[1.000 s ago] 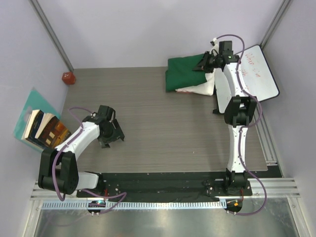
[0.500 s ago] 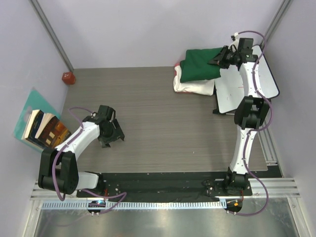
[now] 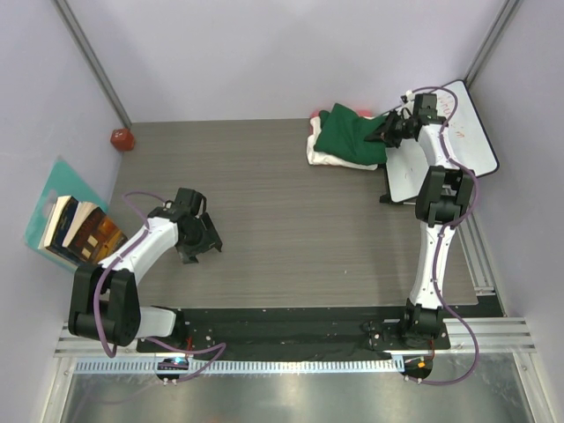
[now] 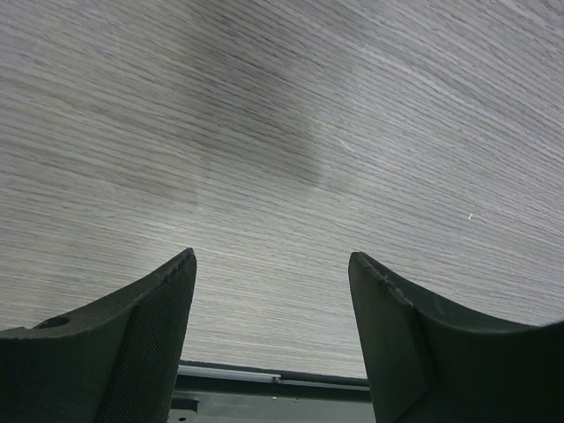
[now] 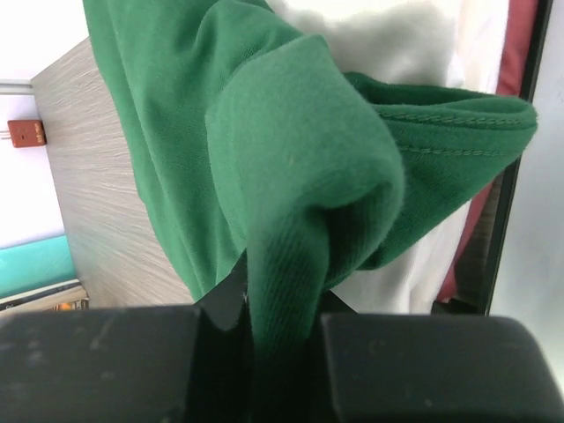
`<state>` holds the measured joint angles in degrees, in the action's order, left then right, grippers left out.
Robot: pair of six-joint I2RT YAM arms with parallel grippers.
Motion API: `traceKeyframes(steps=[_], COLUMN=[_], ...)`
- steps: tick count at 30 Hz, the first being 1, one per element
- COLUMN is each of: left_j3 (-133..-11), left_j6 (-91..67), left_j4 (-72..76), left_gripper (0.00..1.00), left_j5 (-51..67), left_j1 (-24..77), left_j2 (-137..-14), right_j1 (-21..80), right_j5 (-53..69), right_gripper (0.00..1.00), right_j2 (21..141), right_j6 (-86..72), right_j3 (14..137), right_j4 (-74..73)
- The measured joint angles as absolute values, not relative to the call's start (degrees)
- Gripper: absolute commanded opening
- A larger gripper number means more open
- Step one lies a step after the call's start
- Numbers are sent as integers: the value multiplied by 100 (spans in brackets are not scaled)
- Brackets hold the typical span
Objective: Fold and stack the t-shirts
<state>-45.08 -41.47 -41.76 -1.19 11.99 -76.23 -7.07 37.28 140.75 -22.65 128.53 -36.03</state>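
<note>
The dark green t-shirt [image 3: 349,137] lies folded on top of the cream-white t-shirt [image 3: 322,154] at the back right of the table, with a red-pink cloth edge [image 3: 318,114] showing behind them. My right gripper [image 3: 388,134] is shut on the green t-shirt's right edge [image 5: 282,291]; in the right wrist view the green cloth bunches out of the jaws over the white shirt [image 5: 414,35]. My left gripper [image 3: 196,249] hovers open over bare table at the front left, nothing between its fingers [image 4: 159,326].
A white whiteboard [image 3: 449,141] with red writing lies under the right arm at the back right. A small red object [image 3: 121,138] sits at the back left corner. Books [image 3: 79,231] on a teal board lean against the left wall.
The right gripper carried the green t-shirt up and right, then back down left, laying it over the white t-shirt. The left arm stayed in place.
</note>
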Motion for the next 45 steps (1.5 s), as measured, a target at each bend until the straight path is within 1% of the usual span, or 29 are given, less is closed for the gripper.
traceKeyframes(steps=[2, 4, 6, 8, 10, 13, 15, 18, 21, 23, 26, 33, 34, 35, 36, 38, 45], left_j3=[-4504, -4504, -4495, -4491, -4484, -4484, -4482, -4482, -4482, -4482, -4482, -4482, -4482, -4482, -4482, -4482, -4482], left_j6=[-4147, -4147, -4147, -4147, -4147, -4147, -4145, -4143, -4136, -4132, -4130, -4130, -4130, -4128, -4128, -4128, -4125], left_j4=[-4174, -4169, -4156, -4152, -4141, -4134, -4125, -4091, -4084, -4071, -4056, -4053, -4053, -4051, -4051, -4051, -4051], left_gripper=[70, 70, 70, 69, 69, 69, 69, 68, 68, 68, 68, 68, 68, 68, 67, 67, 67], left_j5=[-99, -91, -82, -82, -82, -8, 34, 75, 119, 137, 158, 161, 161, 161, 161, 163, 167], left_j1=[1199, 1199, 1199, 1199, 1199, 1199, 1205, 1227, 1249, 1256, 1264, 1275, 1278, 1280, 1280, 1280, 1299], left_j2=[-7627, -7642, -7655, -7660, -7660, -7677, -7703, -7752, -7762, -7762, -7762, -7765, -7765, -7765, -7771, -7791, -7800], right_j1=[-714, -711, -709, -703, -696, -687, -687, -685, -681, -674, -670, -652, -648, -646, -635, -628, -613], right_j5=[3774, 3863, 3931, 3999, 4025, 4023, 4003, 3898, 3708, 3542, 3426, 3273, 3199, 3120, 2943, 2777, 2152], right_gripper=[2, 18, 24, 26, 30, 31, 34, 34, 46, 46, 49, 50, 51, 57, 60, 62, 62], right_j2=[14105, 14108, 14108, 14112, 14114, 14114, 14114, 14103, 14057, 14005, 13959, 13944, 13935, 13922, 13880, 13821, 13356], right_j6=[-2268, -2292, -2320, -2364, -2394, -2421, -2434, -2434, -2410, -2405, -2392, -2410, -2405, -2390, -2364, -2327, -2246], right_j3=[12853, 12853, 12851, 12838, 12827, 12814, 12814, 12814, 12814, 12816, 12892, 12932, 12934, 12934, 12934, 12934, 13032], right_j4=[-3522, -3395, -3258, -3122, -3041, -2967, -2950, -2952, -2969, -2982, -3000, -3039, -3065, -3094, -3181, -3232, -3293])
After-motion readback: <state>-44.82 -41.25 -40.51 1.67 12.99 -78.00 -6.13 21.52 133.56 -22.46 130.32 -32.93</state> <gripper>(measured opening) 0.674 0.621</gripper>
